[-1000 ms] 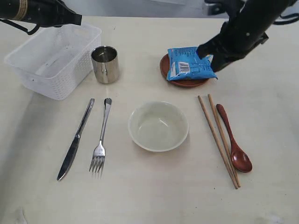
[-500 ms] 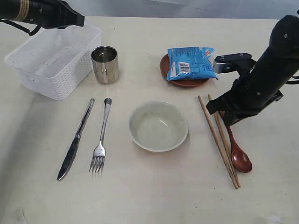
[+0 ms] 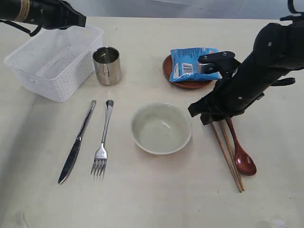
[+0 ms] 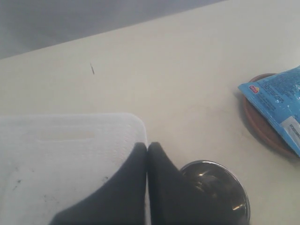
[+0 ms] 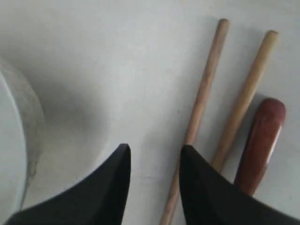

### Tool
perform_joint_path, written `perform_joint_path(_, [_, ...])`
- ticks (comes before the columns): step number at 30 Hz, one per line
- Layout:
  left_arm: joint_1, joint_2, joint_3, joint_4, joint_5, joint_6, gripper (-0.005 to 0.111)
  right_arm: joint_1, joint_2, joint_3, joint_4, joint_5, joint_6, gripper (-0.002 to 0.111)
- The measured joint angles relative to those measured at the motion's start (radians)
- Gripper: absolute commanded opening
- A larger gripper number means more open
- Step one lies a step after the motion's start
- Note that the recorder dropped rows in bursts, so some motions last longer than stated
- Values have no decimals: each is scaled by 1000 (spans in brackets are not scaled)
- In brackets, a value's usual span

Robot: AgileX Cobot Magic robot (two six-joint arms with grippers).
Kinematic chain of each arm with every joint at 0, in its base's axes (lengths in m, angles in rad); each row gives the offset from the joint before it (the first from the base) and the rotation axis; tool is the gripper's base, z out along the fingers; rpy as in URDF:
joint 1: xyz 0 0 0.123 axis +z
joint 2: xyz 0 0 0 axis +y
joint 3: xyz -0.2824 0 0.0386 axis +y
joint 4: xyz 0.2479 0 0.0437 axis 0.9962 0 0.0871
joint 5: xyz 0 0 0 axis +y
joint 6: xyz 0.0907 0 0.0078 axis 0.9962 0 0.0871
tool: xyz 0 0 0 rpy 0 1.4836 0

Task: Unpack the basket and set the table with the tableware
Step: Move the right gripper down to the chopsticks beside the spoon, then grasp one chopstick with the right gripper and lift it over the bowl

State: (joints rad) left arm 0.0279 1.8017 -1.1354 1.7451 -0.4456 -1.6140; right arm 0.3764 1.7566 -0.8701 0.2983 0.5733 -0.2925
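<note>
The left gripper (image 4: 147, 146), closed on nothing, hung over the basket (image 3: 57, 85) rim beside the cup (image 3: 107, 66). The right gripper (image 5: 152, 150), jaws parted and empty, hovered between bowl (image 3: 161, 128) and chopsticks (image 5: 203, 89); a low sweep could scatter the chopsticks.

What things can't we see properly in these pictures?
- Exterior view: the right arm covers the top ends of the wooden chopsticks and the reddish-brown spoon.
- Exterior view: the blue snack packet hides most of the small brown saucer.
- Left wrist view: the shut left gripper and the edge hide part of the shiny steel cup.
- Right wrist view: the edge cuts off most of the pale cream bowl.
</note>
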Motion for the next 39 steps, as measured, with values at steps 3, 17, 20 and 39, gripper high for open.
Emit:
perform_joint_path(3, [0,0,0,0,0,0,0,13,0,0,0,-31,5,36])
perform_joint_path(17, [0,0,0,0,0,0,0,14,33,0,-30,-103,29,36])
perform_joint_path(20, [0,0,0,0,0,0,0,14,60,0,-36,-120,32,36])
perform_joint_path(39, [0,0,0,0,0,-2,0,14,93,0,-59,-159,88,0])
